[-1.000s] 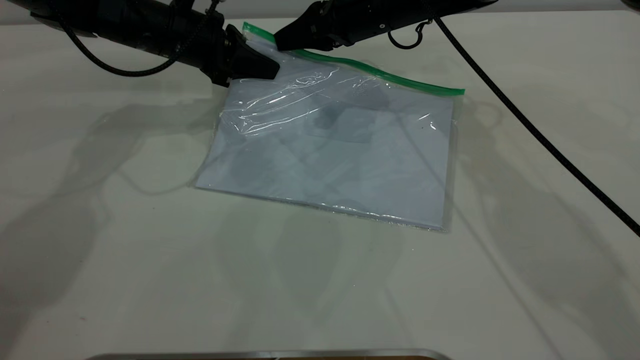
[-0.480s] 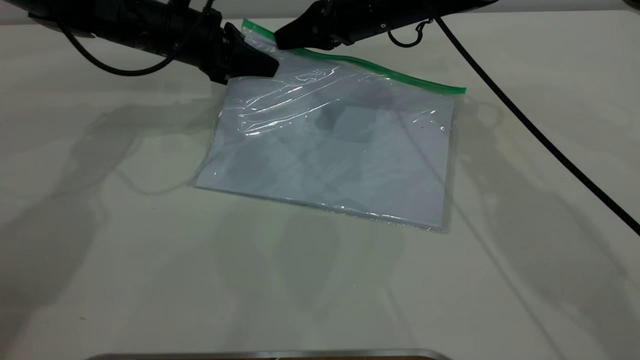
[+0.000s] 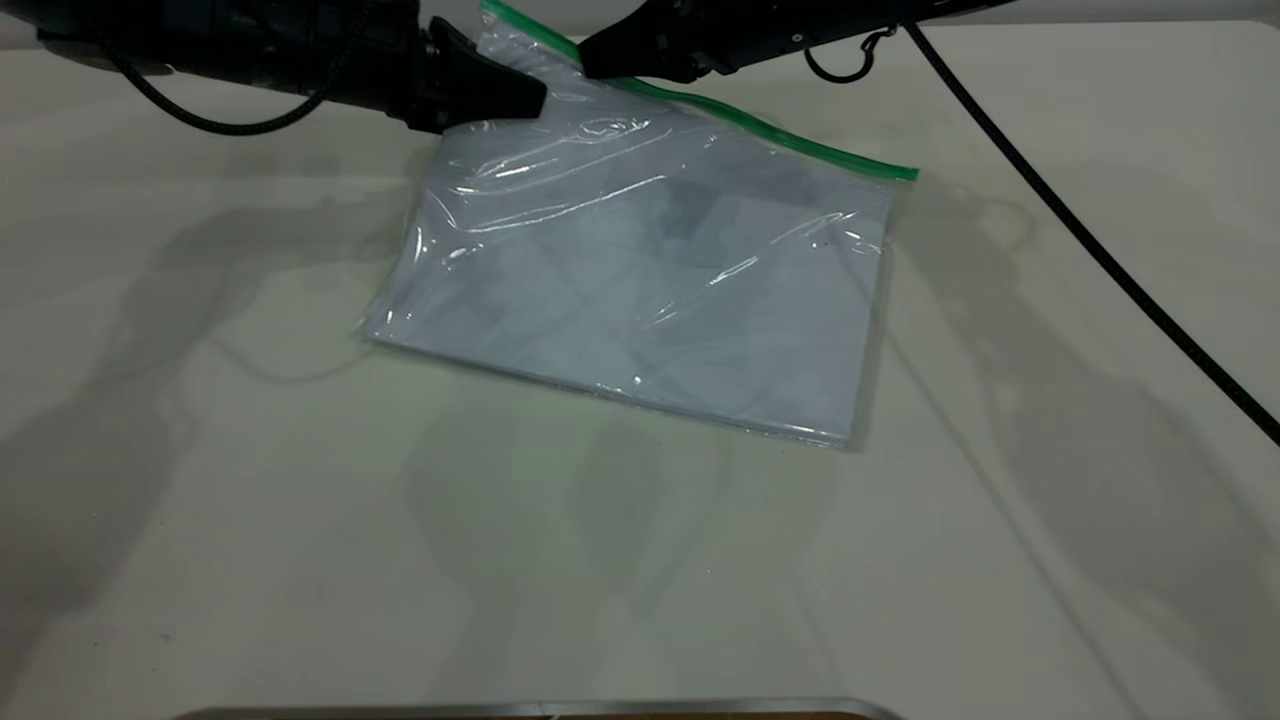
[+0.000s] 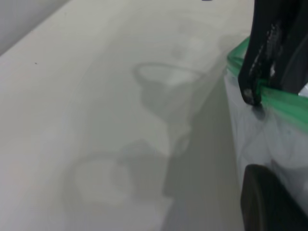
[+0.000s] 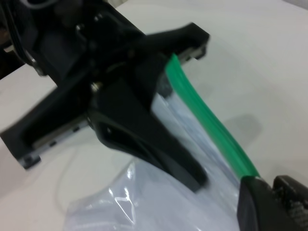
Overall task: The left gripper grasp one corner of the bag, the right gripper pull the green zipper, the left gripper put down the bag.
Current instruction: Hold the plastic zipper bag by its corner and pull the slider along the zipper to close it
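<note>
The bag (image 3: 640, 290), a clear pouch with white paper inside, lies on the table with its far left corner lifted. My left gripper (image 3: 528, 96) is shut on that raised corner; one of its fingers (image 4: 269, 202) shows against the plastic. The green zipper (image 3: 760, 130) runs along the far edge. My right gripper (image 3: 592, 68) is shut on the green zipper (image 5: 207, 120) close to the left gripper (image 5: 144, 125). Its fingertips (image 4: 252, 91) pinch the green strip (image 4: 288, 103). The slider tab is hidden in the jaws.
The right arm's black cable (image 3: 1100, 250) trails across the table's right side, and its metal hook (image 3: 850, 60) hangs near the far edge. A metal rim (image 3: 540, 708) lies at the near edge. The white table (image 3: 250, 500) surrounds the bag.
The left gripper has lifted the bag's corner higher, and the bag has slid a little left. The right gripper has shifted slightly right and up along the green zipper.
</note>
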Motion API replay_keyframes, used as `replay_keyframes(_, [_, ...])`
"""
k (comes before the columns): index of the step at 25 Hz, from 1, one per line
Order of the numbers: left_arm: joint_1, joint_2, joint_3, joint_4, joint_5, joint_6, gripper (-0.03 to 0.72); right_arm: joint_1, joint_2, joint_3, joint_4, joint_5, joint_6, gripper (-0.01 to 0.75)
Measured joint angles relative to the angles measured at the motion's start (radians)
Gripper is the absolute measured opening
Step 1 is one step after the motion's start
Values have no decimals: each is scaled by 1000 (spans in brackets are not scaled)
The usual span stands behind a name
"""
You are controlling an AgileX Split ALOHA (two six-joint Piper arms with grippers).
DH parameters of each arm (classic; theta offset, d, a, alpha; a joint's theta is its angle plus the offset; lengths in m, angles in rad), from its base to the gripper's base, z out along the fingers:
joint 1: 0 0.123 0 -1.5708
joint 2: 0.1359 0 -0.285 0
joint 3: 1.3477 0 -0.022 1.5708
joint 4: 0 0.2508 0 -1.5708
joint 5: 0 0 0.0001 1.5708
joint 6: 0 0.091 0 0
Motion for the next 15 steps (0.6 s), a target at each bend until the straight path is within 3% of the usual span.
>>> replay_keyframes(15, [65, 0, 0, -32, 44, 1, 50, -38, 0, 0, -133, -98, 0, 45])
